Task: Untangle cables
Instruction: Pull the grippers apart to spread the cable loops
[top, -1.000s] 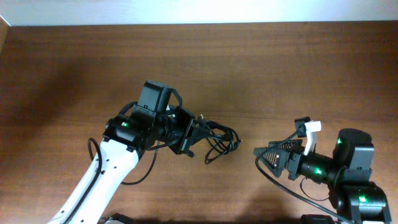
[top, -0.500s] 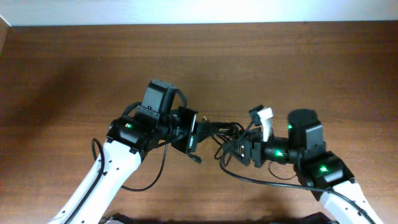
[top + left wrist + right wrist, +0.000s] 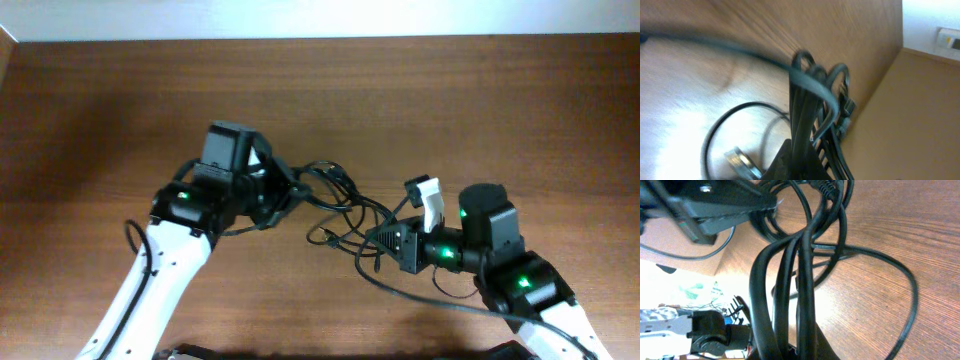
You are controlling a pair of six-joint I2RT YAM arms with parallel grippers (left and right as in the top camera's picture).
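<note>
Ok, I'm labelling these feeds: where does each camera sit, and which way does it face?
Overhead: above the table, facing down; shows left arm, right arm, left tool, right tool, cables between them.
Left wrist: on left arm, facing along its tool at gripped cables.
Right wrist: on right arm, likewise.
Shared: all three show the cables.

no readable text, labels or numbers

overhead looks straight down; both wrist views sit close on the cables.
</note>
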